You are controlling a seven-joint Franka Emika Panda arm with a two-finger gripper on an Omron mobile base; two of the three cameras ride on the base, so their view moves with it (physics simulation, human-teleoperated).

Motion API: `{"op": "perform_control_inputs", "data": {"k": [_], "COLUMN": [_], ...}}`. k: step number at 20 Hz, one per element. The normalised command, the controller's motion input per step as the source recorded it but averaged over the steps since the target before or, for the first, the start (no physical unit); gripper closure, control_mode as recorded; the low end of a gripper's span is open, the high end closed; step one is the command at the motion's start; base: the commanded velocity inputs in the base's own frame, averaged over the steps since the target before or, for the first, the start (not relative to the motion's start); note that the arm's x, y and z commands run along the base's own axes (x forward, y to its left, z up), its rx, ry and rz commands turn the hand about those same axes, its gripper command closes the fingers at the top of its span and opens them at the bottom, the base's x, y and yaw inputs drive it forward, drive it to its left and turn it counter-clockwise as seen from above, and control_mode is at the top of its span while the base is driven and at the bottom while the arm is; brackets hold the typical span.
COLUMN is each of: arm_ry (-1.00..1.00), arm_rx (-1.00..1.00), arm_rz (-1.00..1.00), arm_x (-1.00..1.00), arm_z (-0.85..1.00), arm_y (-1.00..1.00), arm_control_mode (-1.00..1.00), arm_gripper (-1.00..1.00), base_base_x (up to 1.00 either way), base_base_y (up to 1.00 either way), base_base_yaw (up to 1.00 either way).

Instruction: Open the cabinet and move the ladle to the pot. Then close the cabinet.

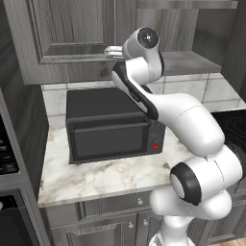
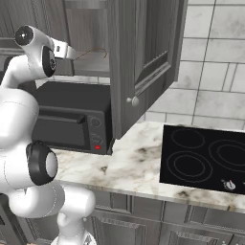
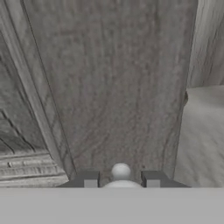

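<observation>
Nearest, the table (image 1: 96, 178) is pale veined marble with a square front edge, over grey wood-grain drawer fronts; on it sits a boxy black microwave (image 1: 110, 127), matte, with a dark glass door and a small red light at its right side; to the right of it, set flat into the stone, is a glossy black cooktop (image 2: 206, 158) marked with thin burner rings. Above, the cabinet (image 1: 72, 29) is grey wood-grain with raised-panel doors; its right door (image 2: 143, 57) stands swung out over the table, a small round silver knob near its lower corner, while its left door lies flat and closed. At the lower inner corner of that closed door, the hand (image 1: 111, 52) is narrowed about a small round pale knob (image 3: 121, 169), with its two dark square tips close against either side and the coarse grain of the panel running up beyond. Farther in, on the bare grey shelf behind the open door, the ladle (image 2: 93, 50) lies as a thin, brownish, slightly curved line; its bowl is too small to make out.
</observation>
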Motion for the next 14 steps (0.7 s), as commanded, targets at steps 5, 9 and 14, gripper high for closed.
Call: {"op": "perform_control_inputs", "data": {"k": [5, 9, 14], "arm_ry": [0.0, 0.0, 0.0], "arm_rx": [0.0, 0.0, 0.0], "arm_rz": [0.0, 0.0, 0.0], "arm_x": [-0.16, -0.33, -0.44], "arm_z": [0.04, 0.09, 0.07], "arm_y": [0.45, 0.38, 0.2], "arm_control_mode": [-1.0, -1.0, -1.0], "arm_gripper": [1.0, 1.0, 1.0], "base_base_x": [0.0, 0.0, 0.0], "base_base_y": [0.0, 0.0, 0.0], "base_base_yaw": [0.0, 0.0, 0.0]}}
